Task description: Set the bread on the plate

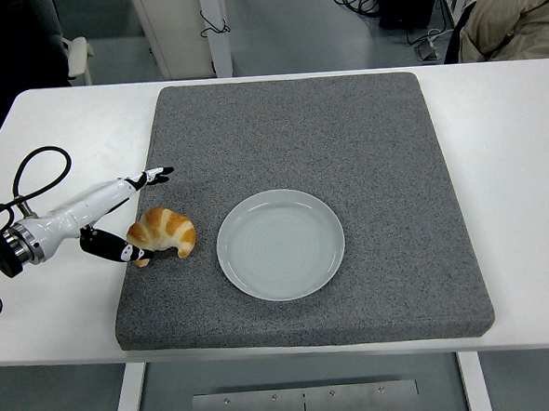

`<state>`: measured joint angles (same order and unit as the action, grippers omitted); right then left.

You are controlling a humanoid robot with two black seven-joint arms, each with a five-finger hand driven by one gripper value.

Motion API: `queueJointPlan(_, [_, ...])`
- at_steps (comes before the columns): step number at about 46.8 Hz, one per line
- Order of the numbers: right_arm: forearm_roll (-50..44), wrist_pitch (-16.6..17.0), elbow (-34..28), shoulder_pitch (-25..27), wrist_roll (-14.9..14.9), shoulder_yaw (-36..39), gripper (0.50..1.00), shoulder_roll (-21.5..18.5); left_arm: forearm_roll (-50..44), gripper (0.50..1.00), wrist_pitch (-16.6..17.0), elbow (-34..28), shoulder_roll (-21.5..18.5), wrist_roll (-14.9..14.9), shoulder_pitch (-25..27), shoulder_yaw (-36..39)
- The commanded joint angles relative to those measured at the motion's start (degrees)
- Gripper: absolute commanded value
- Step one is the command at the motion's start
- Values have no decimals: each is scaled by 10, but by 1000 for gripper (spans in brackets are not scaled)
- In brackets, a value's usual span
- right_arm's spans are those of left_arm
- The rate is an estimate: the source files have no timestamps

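A golden croissant [162,233] lies on the grey mat [345,136], near its left edge. Just right of it sits an empty pale plate [280,243]. My left hand [133,214] reaches in from the left at table height. Its fingers are spread open around the croissant's left end: the upper fingers [155,175] point past its far side and the thumb [126,253] touches its near left tip. The bread rests on the mat and is not gripped. My right hand is out of view.
A white table [523,153] carries the mat. A black cable [35,169] loops above my left wrist. At the top right sits a person in a beige sleeve [514,14]. Chair legs and cables show at the back.
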<state>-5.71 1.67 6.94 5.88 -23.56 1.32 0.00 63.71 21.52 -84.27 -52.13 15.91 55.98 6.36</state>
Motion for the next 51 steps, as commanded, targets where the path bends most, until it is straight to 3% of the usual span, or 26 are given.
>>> queueJointPlan(1, [0, 0, 0, 0, 0, 0, 1000, 0, 0, 963, 2, 0, 0, 0, 0, 1])
queueJointPlan(7, [0, 0, 0, 0, 0, 0, 1000, 0, -4, 963, 9, 0, 5, -6, 0, 1])
queueJointPlan(16, [0, 0, 0, 0, 0, 0, 1000, 0, -5, 963, 54, 1, 26, -22, -15, 5])
queueJointPlan(41, [0, 0, 0, 0, 1, 0, 1000, 0, -6, 961, 54, 11, 47, -47, -17, 11])
queueJointPlan(46, [0, 0, 0, 0, 0, 0, 1000, 0, -6, 945, 53, 18, 53, -52, -17, 12])
queueJointPlan(51, [0, 0, 0, 0, 0, 0, 1000, 0, -6, 887, 53, 19, 54, -50, -16, 11])
